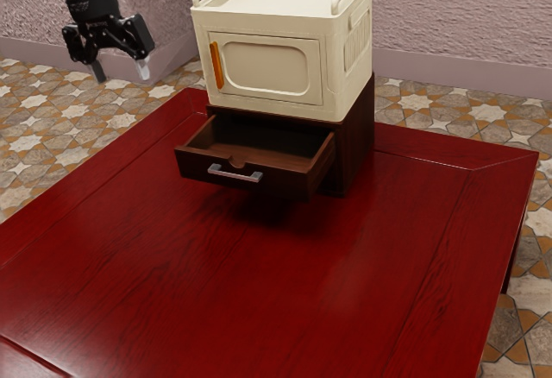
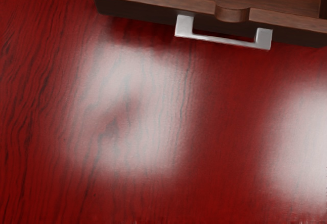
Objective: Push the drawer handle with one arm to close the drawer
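One broad table with a glossy red wooden surface [image 1: 216,292] carries everything, its grain running in dark streaks. Next in size comes a cream, rounded-edged box [image 1: 352,85] with two rails on top and a closed front door, sitting upright on a dark brown wooden cabinet [image 1: 358,149]. From that cabinet a brown drawer [image 1: 197,164] sticks well out, open, its tray bare and a small round notch cut in the top of its front. I can read no brand or label on box, cabinet or drawer; a scrap of dark lettering at the exterior view's upper edge is cut off. The black two-fingered hand [image 1: 120,70] is raised on the drawer's exterior-view left, fingers wide apart, holding nothing and touching nothing. Smaller again, the silver bar handle [image 1: 235,173] is fixed below the notch on the drawer's front, and an upright orange pull [image 1: 216,65] marks the box's door.
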